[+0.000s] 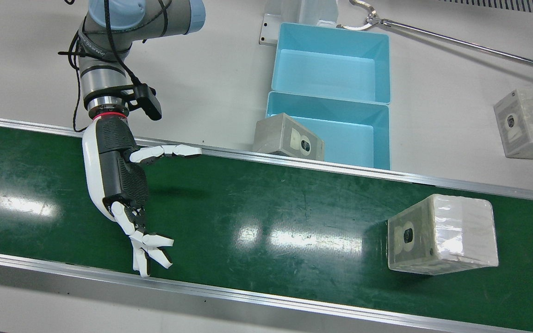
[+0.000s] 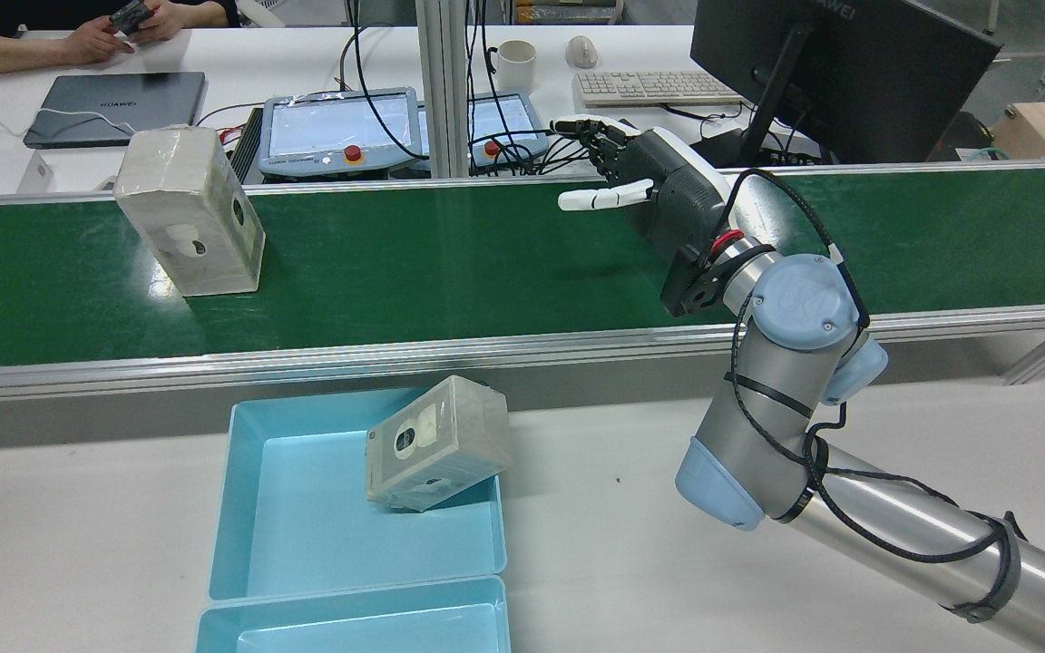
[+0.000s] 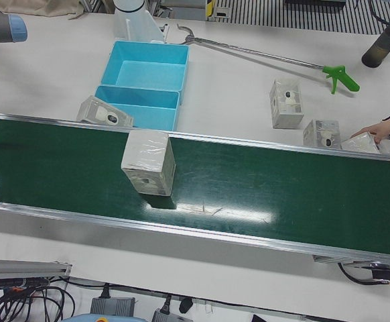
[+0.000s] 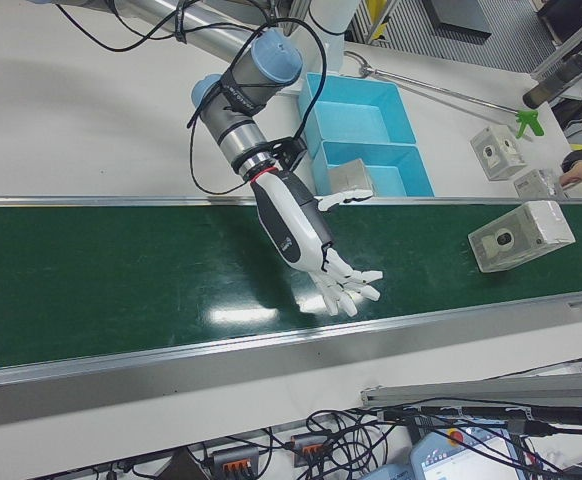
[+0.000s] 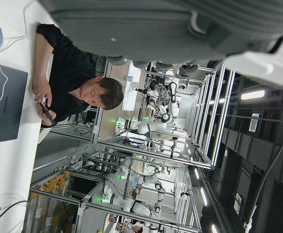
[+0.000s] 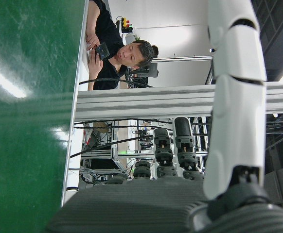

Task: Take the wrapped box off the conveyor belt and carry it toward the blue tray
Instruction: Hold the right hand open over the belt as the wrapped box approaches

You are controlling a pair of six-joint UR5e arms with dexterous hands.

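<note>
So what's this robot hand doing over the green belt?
The right hand hangs open over the green conveyor belt, holding nothing. A wrapped box stands on the belt well off to one side, not yet touched. Another wrapped box leans on the rim of a blue tray beside the belt. The left hand isn't handling anything here.

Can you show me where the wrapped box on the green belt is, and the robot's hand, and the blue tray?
wrapped box [image 1: 442, 240]: front view, on its plastic-wrapped top face.
right hand [image 1: 123, 185]: front view, on the dark back of the hand.
blue tray [image 1: 331, 39]: front view, on its far rim.
</note>
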